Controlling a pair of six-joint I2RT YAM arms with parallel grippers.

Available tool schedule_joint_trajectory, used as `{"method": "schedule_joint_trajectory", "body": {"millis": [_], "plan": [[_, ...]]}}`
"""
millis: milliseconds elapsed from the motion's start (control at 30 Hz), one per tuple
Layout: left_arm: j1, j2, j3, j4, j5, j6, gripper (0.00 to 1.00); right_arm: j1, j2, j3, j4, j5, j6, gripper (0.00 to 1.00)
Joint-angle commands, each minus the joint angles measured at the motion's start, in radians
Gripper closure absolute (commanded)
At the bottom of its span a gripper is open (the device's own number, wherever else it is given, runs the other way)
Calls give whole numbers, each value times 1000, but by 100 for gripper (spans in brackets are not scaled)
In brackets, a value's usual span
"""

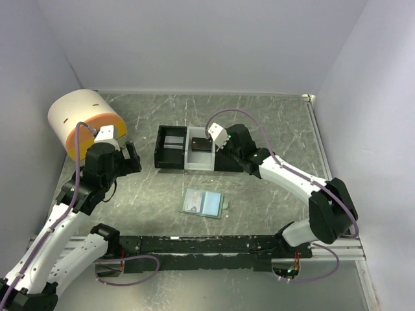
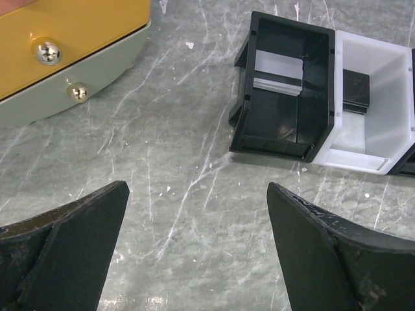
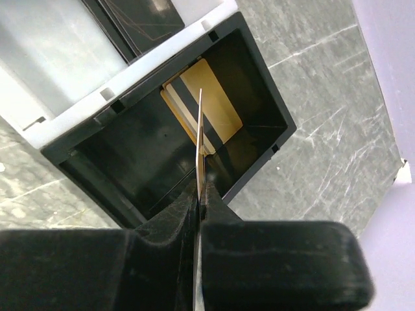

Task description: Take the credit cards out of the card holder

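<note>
Between your right gripper's pressed-together fingers, a card stands edge-on, pinched by its near end. Just beyond and below it, a gold card lies in the tray's black end compartment. Your left gripper is spread wide, holding nothing, with the tray ahead to its right. The holder lies open on the table, back from both grippers, toward the bases.

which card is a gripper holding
The card pinched edge-on in the right gripper, over the right compartment; the gold card, dark card and pale card lie loose in the tray.
</note>
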Motion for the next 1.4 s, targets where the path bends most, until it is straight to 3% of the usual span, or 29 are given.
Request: {"method": "schedule_joint_trajectory", "body": {"millis": [0, 567, 1100, 1367], "plan": [[6, -18, 3, 3, -31, -7, 0, -1, 64, 37, 54, 36, -105, 100], [6, -15, 5, 3, -26, -3, 1, -70, 284, 181, 7, -21, -270, 100], [6, -16, 4, 6, -17, 4, 2, -77, 407, 128, 280, 68, -370, 96], [6, -16, 5, 4, -22, 4, 3, -78, 446, 105, 318, 55, -362, 95]]}}
